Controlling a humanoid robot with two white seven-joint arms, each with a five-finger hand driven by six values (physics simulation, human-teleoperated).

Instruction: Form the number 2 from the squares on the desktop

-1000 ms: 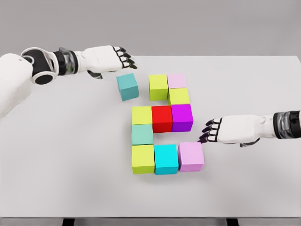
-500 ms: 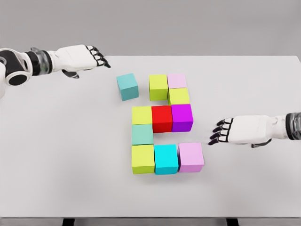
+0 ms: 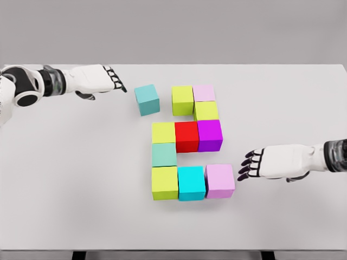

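Teal cube (image 3: 147,99) sits apart from the block figure; left robot hand (image 3: 99,79) and right robot hand (image 3: 271,163) hover unclenched, empty.

The left arm (image 3: 32,86) runs off the picture's left edge, the right arm (image 3: 333,157) off its right. The table (image 3: 81,206) has its near corners cut off; only stubs of its legs show below.

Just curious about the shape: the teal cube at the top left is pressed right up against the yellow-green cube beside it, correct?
Not quite. The head view shows the teal cube at the top left standing apart from the yellow-green cube, with a strip of bare table between them. It is also turned slightly askew.
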